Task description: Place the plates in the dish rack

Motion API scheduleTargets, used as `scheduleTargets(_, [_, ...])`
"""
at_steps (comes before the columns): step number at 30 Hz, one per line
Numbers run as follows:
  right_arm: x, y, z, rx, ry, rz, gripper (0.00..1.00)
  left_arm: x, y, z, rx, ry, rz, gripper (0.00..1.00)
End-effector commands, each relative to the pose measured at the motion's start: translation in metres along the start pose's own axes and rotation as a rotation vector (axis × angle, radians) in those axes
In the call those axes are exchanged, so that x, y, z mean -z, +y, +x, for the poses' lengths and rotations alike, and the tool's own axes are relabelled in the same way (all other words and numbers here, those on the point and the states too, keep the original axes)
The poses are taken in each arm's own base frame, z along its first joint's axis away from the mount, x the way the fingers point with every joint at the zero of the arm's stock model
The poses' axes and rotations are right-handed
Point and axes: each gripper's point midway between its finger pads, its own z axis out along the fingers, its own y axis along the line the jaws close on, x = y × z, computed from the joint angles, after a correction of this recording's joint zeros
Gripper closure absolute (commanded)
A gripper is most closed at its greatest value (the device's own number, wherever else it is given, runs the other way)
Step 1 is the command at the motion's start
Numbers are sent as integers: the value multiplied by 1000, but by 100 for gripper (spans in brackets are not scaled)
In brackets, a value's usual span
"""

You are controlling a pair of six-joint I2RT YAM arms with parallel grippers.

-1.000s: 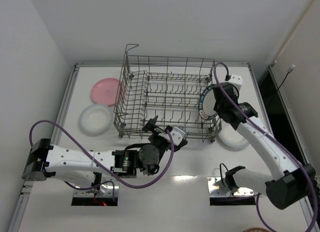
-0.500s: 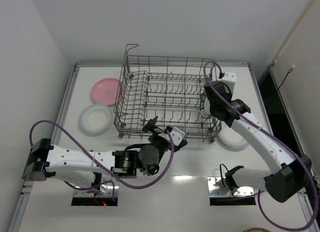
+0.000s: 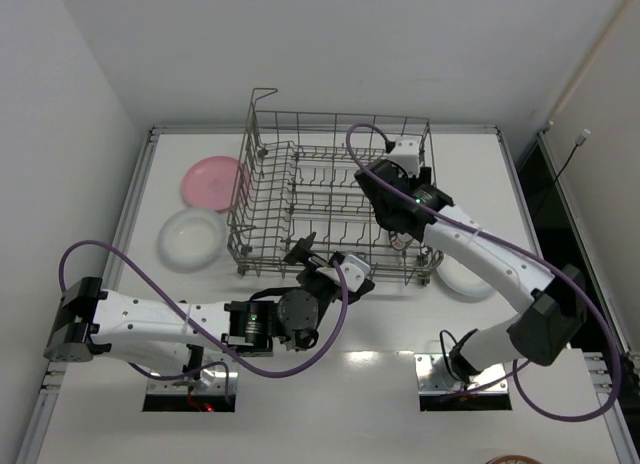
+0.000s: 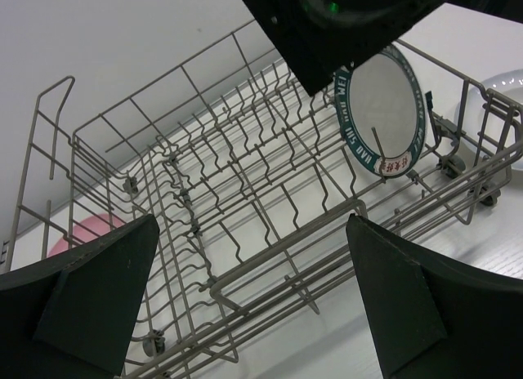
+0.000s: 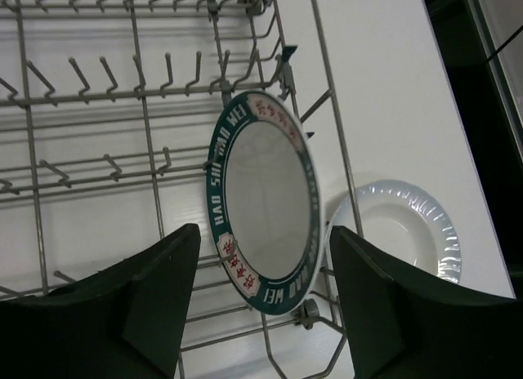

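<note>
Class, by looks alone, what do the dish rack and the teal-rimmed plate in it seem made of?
Dish rack: thin, bent, dull grey wire, so probably metal, perhaps coated. Teal-rimmed plate: smooth white face, printed rim lettering, so likely glazed ceramic or melamine; looks cannot settle which.

Top external: fixed high, behind both arm bases, pitched down and forward. It takes in the whole white tabletop (image 3: 380,324) and the full dish rack (image 3: 330,199) at middle range.

Left wrist: above the rack's near side, aimed across and down into it. The left pincer (image 4: 245,301) fingers frame the lower corners.

Right wrist: above the rack's right end, aimed steeply down, close in. The right pincer (image 5: 265,301) fingers sit at the lower corners.

Overlap: both wrist views catch the teal-rimmed plate (image 5: 265,224) standing at the rack's right end, and the white plate (image 5: 400,228) on the tabletop just outside it. The left wrist view also shows the right arm (image 4: 351,20) along its top edge.
</note>
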Motion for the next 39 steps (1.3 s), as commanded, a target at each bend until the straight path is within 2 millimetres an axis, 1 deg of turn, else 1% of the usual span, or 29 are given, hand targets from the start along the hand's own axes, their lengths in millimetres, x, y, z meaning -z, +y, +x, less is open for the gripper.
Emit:
scheduleTargets(1, [33,-24,-48,-160,-114,-23,36,3,5,-13,70,-32,-8,0])
scheduleTargets(4, [48,-48,-60,-198,-131,-35,26,3,5,-13,70,-32,-8,0])
scheduleTargets(6, [62,-79,-69,-263,-176,-6,18,3,5,-13,70,-32,-8,0])
scheduleTargets(8, [67,-102,-67,-292,-197,19,13,3,5,-13,70,-32,-8,0])
scheduleTargets(9, [68,-122,-61,-325,-205,50,12,3,5,-13,70,-32,-8,0])
scheduleTargets(11, [65,-130,-59,-339,-211,29,12,3,3,-14,69,-35,1,0])
scheduleTargets(13, [50,-141,-50,-280,-199,46,7,3,3,-14,69,-35,1,0])
scheduleTargets(15, [37,-130,-56,-223,-214,-24,3,3,3,-14,69,-35,1,0])
scheduleTargets(16, [26,-136,-59,-215,-208,-11,3,3,3,-14,69,-35,1,0])
scheduleTargets(17, [9,-121,-62,-190,-193,-60,3,4,6,-17,80,-40,-1,0])
scheduleTargets(20, [-21,-123,-78,-147,-175,-109,2,4,6,-17,80,-41,-1,0])
scheduleTargets(22, [-51,-123,-75,-138,-114,-127,0,4,7,-17,71,-41,-1,0])
scheduleTargets(23, [-63,-149,-80,-178,-96,-90,0,5,6,-12,62,-36,1,0])
scheduleTargets(24, [-79,-155,-67,-208,-31,-99,0,4,6,-14,61,-40,-1,0])
scheduleTargets(25, [-91,-175,-60,-281,-3,-128,0,4,6,-14,61,-40,-1,0])
scheduleTargets(26, [-94,-184,-50,-328,24,-144,0,4,8,-13,61,-37,-9,0])
scheduleTargets(27, [-99,-191,-42,-370,35,-160,0,4,8,-14,69,-41,-11,0])
scheduleTargets(28, [-105,-184,-19,-426,87,-217,0,4,9,-14,60,-40,-11,0])
scheduleTargets(29, [-101,-200,-14,-473,69,-203,0,4,9,-14,60,-40,-11,0])
scheduleTargets(30, [-99,-200,-13,-499,46,-231,0,4,9,-14,60,-40,-11,0])
scheduleTargets(31, [-101,-200,10,-514,83,-224,0,4,9,-14,60,-40,-11,0])
scheduleTargets(32, [-97,-215,19,-552,81,-184,0,4,9,-14,60,-40,-11,0])
scheduleTargets(33, [-96,-216,30,-573,98,-198,0,4,7,-15,60,-44,-2,0])
scheduleTargets(34, [-99,-214,54,-627,145,-203,0,4,7,-15,60,-44,-2,0])
scheduleTargets(35, [-101,-227,70,-685,159,-185,0,4,7,-15,69,-44,-2,0])
scheduleTargets(36, [-99,-219,78,-712,168,-249,0,4,6,-14,61,-40,-1,0])
scheduleTargets(37, [-100,-214,98,-757,198,-268,0,4,6,-14,61,-40,-1,0])
scheduleTargets(38, [-101,-220,113,-814,215,-259,0,4,5,-14,60,-43,8,0])
scheduleTargets(39, [-99,-215,120,-838,220,-297,0,4,4,-13,61,-39,9,0])
